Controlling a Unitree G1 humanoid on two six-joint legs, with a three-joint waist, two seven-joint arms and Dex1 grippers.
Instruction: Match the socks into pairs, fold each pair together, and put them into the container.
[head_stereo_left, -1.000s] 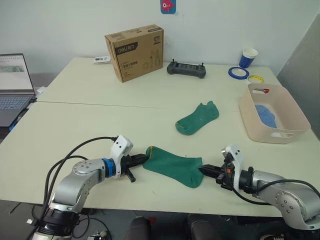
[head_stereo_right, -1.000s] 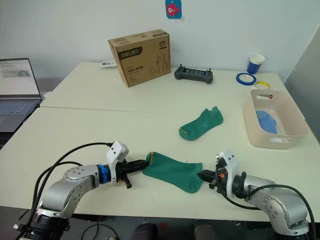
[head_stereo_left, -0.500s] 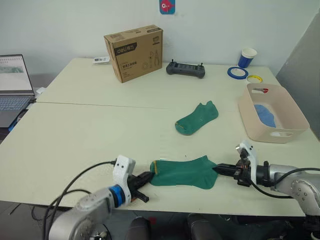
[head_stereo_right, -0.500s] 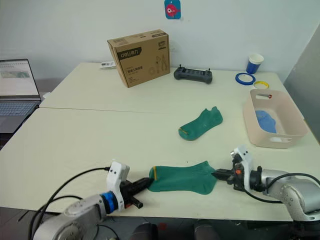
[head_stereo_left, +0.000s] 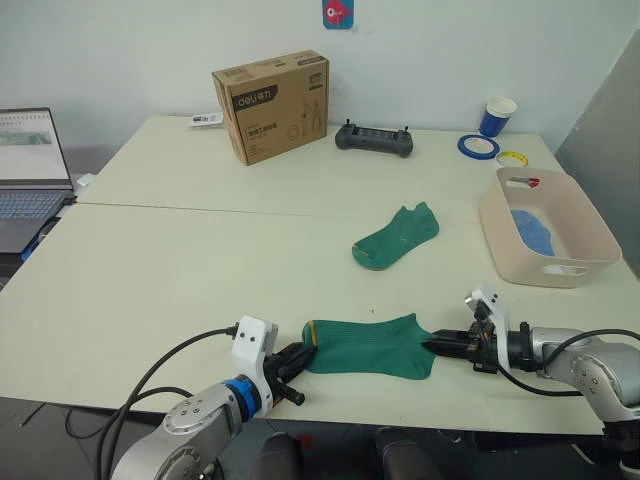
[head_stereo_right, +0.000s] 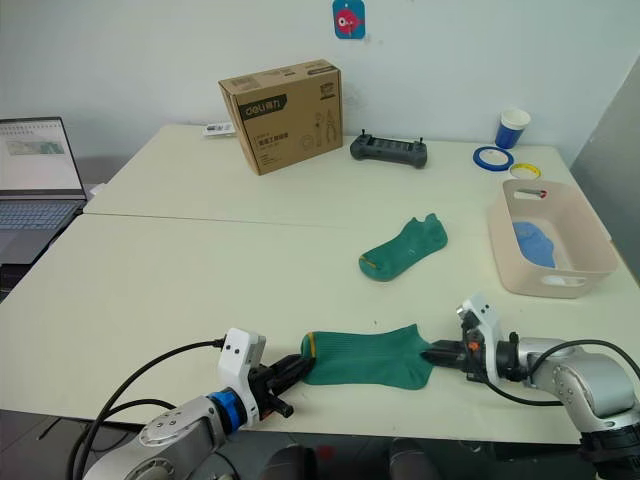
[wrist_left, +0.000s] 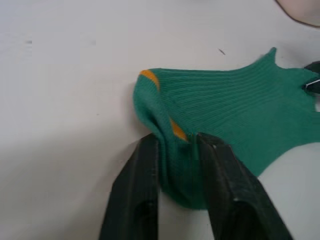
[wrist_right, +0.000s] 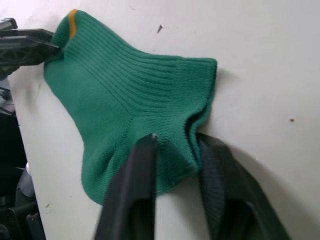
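While it lies stretched flat near the front edge of the table (head_stereo_left: 180, 250), the dark green sock (head_stereo_left: 368, 346) shows ribbed knit and an orange-yellow band at its toe, which points to the robot's left. The left gripper (head_stereo_left: 297, 357) has its two black fingers (wrist_left: 137, 190) slightly open around the bunched toe, and the right gripper (head_stereo_left: 443, 346) is slightly open around the fabric at the opposite end. A second green sock (head_stereo_left: 396, 236) lies apart, further up the table toward the middle. To the right stands the pink bin (head_stereo_left: 545, 262) with light blue socks (head_stereo_left: 533, 231) inside. A cardboard box (head_stereo_left: 270, 104) sits at the far side
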